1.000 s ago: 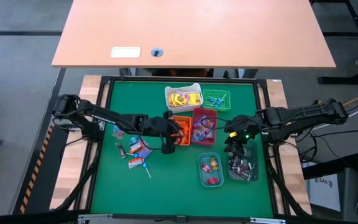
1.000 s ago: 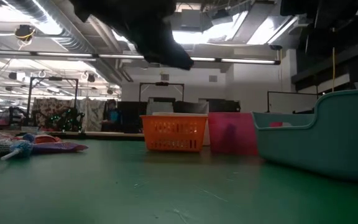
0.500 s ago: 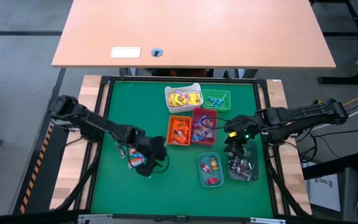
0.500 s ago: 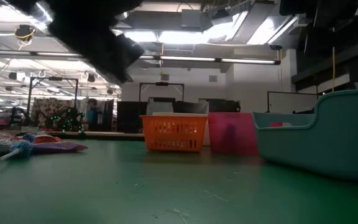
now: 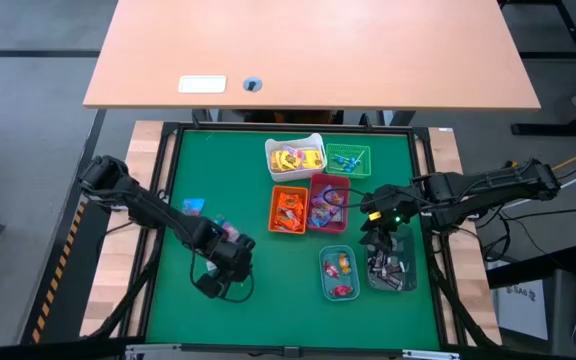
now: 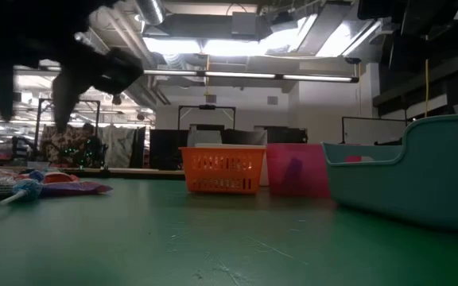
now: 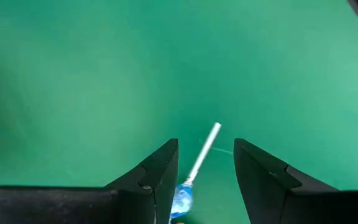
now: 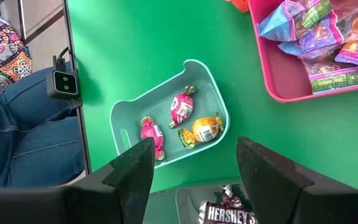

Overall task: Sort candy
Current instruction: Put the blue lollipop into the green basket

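The left gripper (image 7: 205, 180) hangs low over the green counter (image 7: 104, 62) with its jaws parted and nothing held; a blue lollipop (image 7: 191, 180) lies straight between the fingers, its white stick pointing ahead, so the gripper seems lined up to close on it. A few loose sweets (image 5: 206, 215) lie just behind it, near the arm. The right gripper (image 8: 191, 168) waits released above the clear bin (image 5: 393, 272) of dark sweets, beside the teal bin (image 8: 120, 112) holding pink and orange candy (image 8: 194, 127), likely keeping clear of the left arm's work.
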`<state>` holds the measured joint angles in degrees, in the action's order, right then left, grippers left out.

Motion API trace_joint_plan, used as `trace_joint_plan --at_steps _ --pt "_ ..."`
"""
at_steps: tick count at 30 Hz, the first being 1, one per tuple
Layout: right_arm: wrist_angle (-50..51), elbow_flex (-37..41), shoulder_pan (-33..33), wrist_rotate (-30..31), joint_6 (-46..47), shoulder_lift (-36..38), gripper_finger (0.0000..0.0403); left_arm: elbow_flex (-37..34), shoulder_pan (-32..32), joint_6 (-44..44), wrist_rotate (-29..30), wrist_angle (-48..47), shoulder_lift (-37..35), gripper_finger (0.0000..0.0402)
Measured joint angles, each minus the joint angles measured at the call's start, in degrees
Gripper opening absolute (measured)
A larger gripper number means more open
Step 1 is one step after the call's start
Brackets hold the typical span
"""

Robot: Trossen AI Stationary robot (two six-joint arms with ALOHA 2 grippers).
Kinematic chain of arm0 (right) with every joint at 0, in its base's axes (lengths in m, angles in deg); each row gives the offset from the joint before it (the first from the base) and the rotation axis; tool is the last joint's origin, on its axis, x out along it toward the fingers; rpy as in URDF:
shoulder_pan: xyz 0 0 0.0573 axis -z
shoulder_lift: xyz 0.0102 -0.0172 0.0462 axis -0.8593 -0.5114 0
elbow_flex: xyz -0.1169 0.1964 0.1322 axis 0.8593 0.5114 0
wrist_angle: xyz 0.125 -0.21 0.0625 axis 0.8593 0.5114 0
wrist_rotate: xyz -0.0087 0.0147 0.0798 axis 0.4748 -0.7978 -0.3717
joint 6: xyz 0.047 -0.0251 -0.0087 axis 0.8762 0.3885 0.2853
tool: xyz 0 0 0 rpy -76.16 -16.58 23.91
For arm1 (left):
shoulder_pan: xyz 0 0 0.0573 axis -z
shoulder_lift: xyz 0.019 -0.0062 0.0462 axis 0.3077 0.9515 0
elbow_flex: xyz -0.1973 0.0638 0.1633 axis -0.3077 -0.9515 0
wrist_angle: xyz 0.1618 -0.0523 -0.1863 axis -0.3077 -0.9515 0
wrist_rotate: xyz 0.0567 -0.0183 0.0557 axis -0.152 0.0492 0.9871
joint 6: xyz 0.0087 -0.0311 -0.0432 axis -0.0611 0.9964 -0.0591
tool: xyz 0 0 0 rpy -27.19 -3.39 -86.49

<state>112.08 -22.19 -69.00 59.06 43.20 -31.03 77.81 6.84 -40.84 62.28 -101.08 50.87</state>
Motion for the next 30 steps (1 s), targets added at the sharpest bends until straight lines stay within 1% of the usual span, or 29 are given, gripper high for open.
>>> trace_joint_plan --at_steps 4,9,13,16,20,27,30 --pt "-0.13 0.00 0.00 0.00 -0.02 0.00 0.0225 -0.01 1.77 -1.55 0.24 0.23 3.06 0.0143" --pt "-0.70 0.00 0.00 0.00 -0.02 0.00 0.0225 -0.07 2.33 -1.62 4.20 0.24 6.95 0.0143" --pt "-1.07 0.00 0.00 0.00 -0.02 0.00 0.0225 -0.07 2.33 -1.64 4.75 0.00 9.14 0.0142" --pt "-1.07 0.00 0.00 0.00 -0.02 0.00 0.0225 -0.06 2.33 -1.64 4.85 -0.24 10.22 0.0133" --pt "-1.05 0.00 0.00 0.00 -0.02 0.00 0.0225 -0.02 2.33 -1.63 4.86 -0.23 10.48 0.0101" --pt "-1.07 0.00 0.00 0.00 -0.02 0.00 0.0225 -0.02 2.26 -1.40 4.84 -0.22 10.50 0.0012" --pt "-1.07 0.00 0.00 0.00 -0.02 0.00 0.0225 -0.02 2.24 -1.05 4.86 0.18 10.52 0.0006"
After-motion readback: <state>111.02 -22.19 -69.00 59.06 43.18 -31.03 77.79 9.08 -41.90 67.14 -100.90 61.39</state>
